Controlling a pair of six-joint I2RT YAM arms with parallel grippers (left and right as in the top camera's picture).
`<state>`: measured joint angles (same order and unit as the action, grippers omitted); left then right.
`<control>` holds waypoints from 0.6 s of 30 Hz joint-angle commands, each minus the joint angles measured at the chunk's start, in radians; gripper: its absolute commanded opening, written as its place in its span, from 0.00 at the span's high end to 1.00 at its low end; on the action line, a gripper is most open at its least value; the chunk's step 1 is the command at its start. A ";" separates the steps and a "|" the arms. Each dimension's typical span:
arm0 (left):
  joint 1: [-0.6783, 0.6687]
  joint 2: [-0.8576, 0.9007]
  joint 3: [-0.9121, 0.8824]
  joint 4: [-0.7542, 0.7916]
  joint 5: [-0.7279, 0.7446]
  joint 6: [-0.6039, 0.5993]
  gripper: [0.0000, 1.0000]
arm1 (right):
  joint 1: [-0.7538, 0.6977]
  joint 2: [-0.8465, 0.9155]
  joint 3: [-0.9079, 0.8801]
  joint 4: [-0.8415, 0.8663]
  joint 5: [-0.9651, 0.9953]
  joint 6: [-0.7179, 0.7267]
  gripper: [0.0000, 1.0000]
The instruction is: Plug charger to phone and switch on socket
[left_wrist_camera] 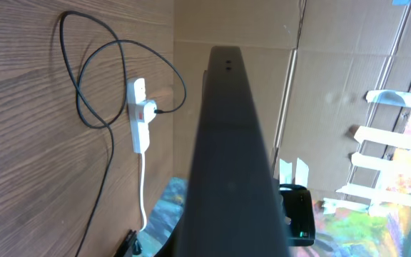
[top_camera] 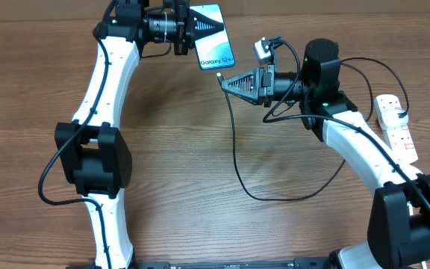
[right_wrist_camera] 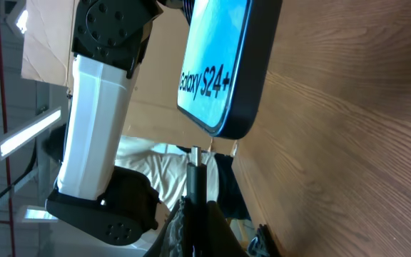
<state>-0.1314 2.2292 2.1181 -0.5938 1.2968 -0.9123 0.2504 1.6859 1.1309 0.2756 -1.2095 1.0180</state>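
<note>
**Plug tip held just short of the phone**

Nearest the arm bases, the charger point(top_camera: 234, 142) lies looped across the wooden table point(top_camera: 170, 164). The white socket point(top_camera: 394, 123) lies at the right edge, well apart from the phone. Further out, the right gripper point(top_camera: 226, 81) has its fingers clamped on the charger's tip, just beside the phone's lower end. Farthest, the left gripper point(top_camera: 187, 30) pinches the phone point(top_camera: 213, 33) by its edge, screen up and tilted.

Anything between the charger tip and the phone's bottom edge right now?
Nothing visible. The right gripper holds the charger tip just short of the phone's bottom edge; the left gripper holds the phone. Only open air lies between them.
</note>
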 commanded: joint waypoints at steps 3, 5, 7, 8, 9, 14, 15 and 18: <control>-0.006 -0.036 0.020 0.007 0.058 0.058 0.96 | 0.001 -0.006 0.002 0.007 -0.047 0.008 0.96; -0.006 -0.036 0.020 0.008 0.061 0.060 0.96 | 0.001 -0.006 0.002 0.007 -0.049 0.007 0.96; -0.006 -0.036 0.020 0.008 0.056 0.060 0.96 | 0.001 -0.006 0.002 0.008 -0.048 0.007 0.96; -0.006 -0.036 0.020 0.008 0.054 0.060 0.96 | 0.001 -0.006 0.002 0.008 -0.048 0.007 0.96; -0.006 -0.036 0.020 0.008 0.053 0.060 0.96 | 0.001 -0.006 0.002 0.008 -0.048 0.007 0.96; -0.006 -0.036 0.020 0.008 0.054 0.059 0.96 | 0.001 -0.006 0.002 0.008 -0.029 0.007 0.96; -0.006 -0.036 0.020 0.008 0.053 0.059 0.96 | 0.001 -0.006 0.002 0.008 -0.028 0.007 0.96; -0.005 -0.036 0.020 0.008 0.053 0.059 0.96 | 0.001 -0.006 0.002 0.008 -0.025 0.008 0.96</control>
<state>-0.1314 2.2292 2.1181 -0.5938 1.3083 -0.8803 0.2504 1.6859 1.1309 0.2756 -1.2411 1.0206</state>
